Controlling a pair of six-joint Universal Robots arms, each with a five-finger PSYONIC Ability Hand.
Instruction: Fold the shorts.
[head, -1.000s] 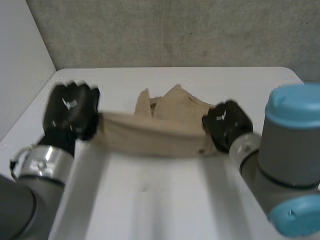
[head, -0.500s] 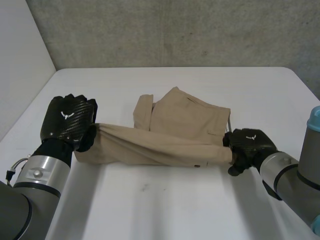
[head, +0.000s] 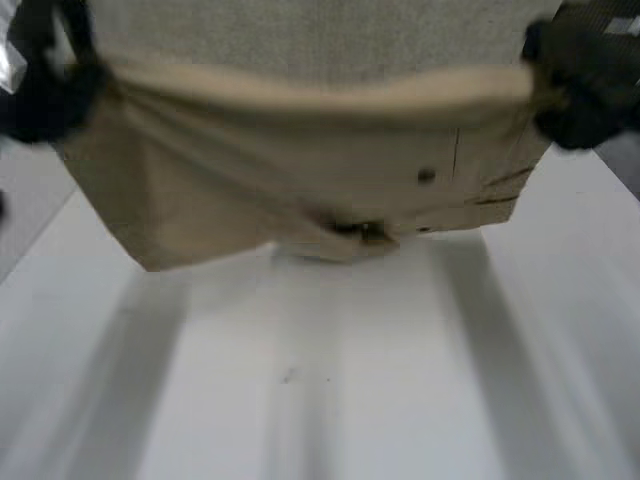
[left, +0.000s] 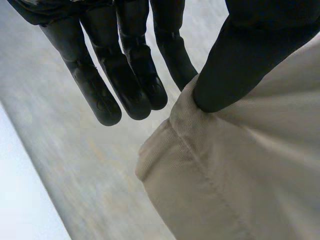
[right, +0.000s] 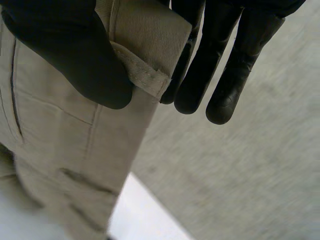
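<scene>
The tan shorts (head: 300, 170) hang in the air above the white table (head: 350, 390), stretched wide between my two hands. My left hand (head: 45, 90) holds one upper corner and my right hand (head: 580, 80) the other. In the left wrist view my left hand (left: 125, 75) pinches the hemmed edge of the shorts (left: 230, 175) between its thumb and a nearly straight finger. In the right wrist view my right hand (right: 70, 55) clamps the folded waistband corner of the shorts (right: 65, 150) between thumb and fingers. A button and a pocket slit show on the hanging cloth.
A grey concrete wall (head: 330, 35) stands behind the table. The lower edge of the shorts hangs just over the tabletop near its middle.
Both hands have risen sharply, lifting the shorts off the table. The cloth that lay bunched between them now hangs spread out in the air.
</scene>
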